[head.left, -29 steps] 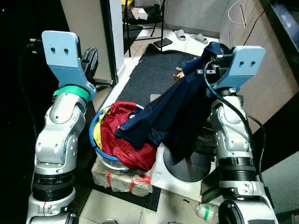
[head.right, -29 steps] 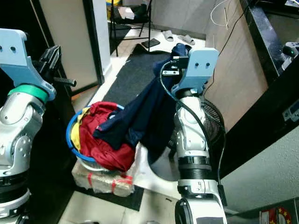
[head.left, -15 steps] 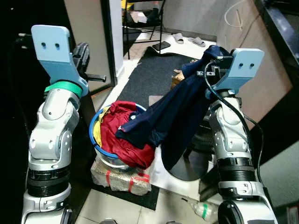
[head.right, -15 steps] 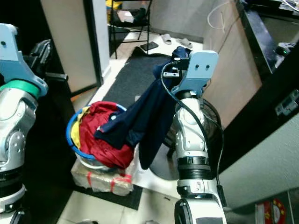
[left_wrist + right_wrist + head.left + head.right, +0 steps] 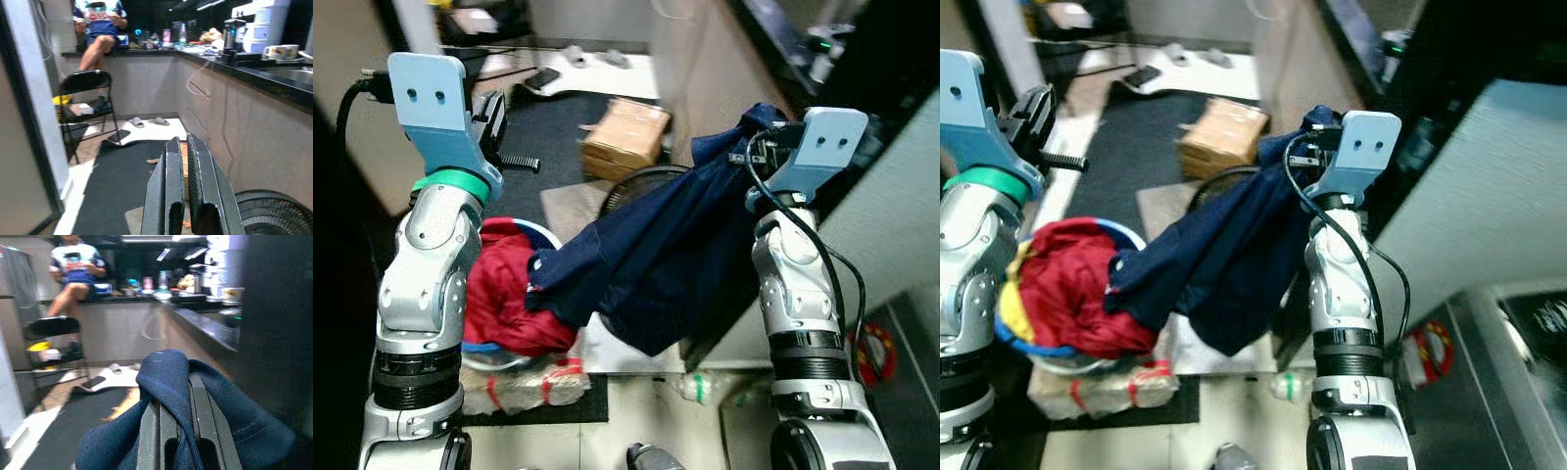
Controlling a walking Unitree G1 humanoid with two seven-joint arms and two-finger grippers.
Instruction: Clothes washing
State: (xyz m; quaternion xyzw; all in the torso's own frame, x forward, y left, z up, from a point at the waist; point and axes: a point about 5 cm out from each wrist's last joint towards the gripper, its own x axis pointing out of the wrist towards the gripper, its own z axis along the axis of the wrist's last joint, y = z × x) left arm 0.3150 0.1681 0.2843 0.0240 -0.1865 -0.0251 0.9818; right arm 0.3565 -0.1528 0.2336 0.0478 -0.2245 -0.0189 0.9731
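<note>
Left to right, we see: left end effector (image 5: 182,161) raised, fingers slightly apart, holding nothing. One blue basket (image 5: 546,231) with one red garment (image 5: 509,299). One navy garment (image 5: 656,259) hangs from basket side up to right end effector (image 5: 177,396), which pinches it.

A home kitchen: long black-topped table (image 5: 254,73) carrying a kettle and mugs, pair of slippers (image 5: 149,121) on the tiled floor.
</note>
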